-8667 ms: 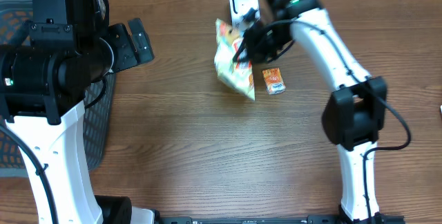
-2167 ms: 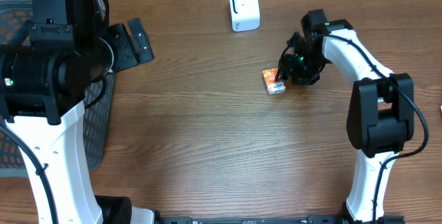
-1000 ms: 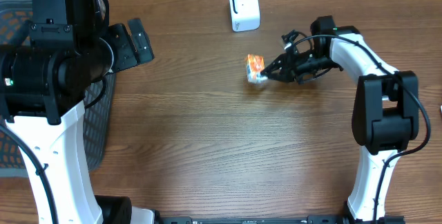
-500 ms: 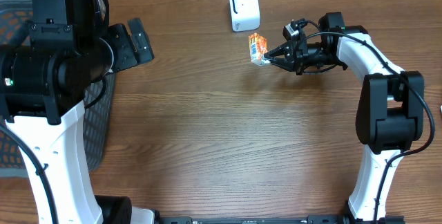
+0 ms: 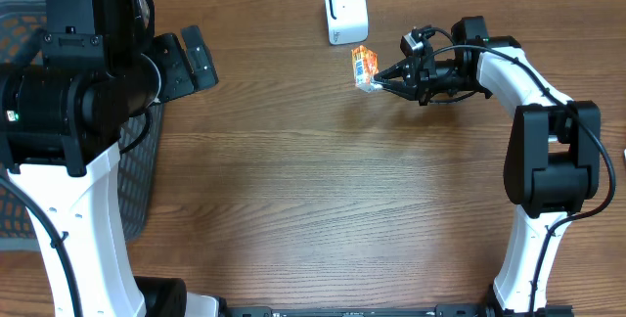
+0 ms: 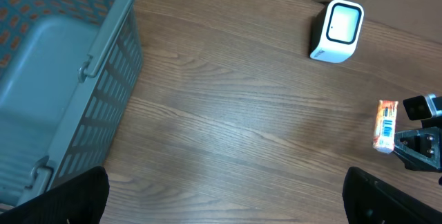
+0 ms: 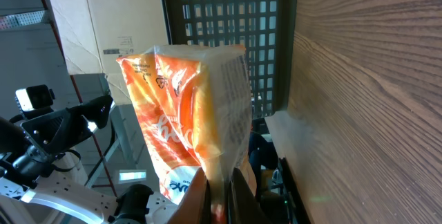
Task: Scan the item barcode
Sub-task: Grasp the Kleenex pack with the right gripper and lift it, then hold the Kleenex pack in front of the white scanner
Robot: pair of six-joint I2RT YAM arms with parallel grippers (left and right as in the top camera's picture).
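The item is a small orange and white packet (image 5: 364, 67), held in the air just below and right of the white scanner (image 5: 345, 10). My right gripper (image 5: 380, 80) is shut on the packet's lower edge. In the right wrist view the packet (image 7: 193, 127) fills the left half above the pinching gripper (image 7: 219, 198). In the left wrist view the packet (image 6: 386, 125) shows a barcode on its white side, below and right of the scanner (image 6: 336, 30). My left gripper (image 5: 186, 51) stands open far to the left, holding nothing; its fingertips (image 6: 69, 200) frame bare wood.
A grey mesh basket (image 5: 137, 175) sits at the table's left edge, also in the left wrist view (image 6: 62, 79). The wooden table (image 5: 313, 190) spreads between the arms. The right arm's white links (image 5: 533, 92) arch over the right side.
Over the last second my right gripper lifted the packet up toward the scanner and turned it on edge. In the last half second nothing moved. The left arm stayed still.
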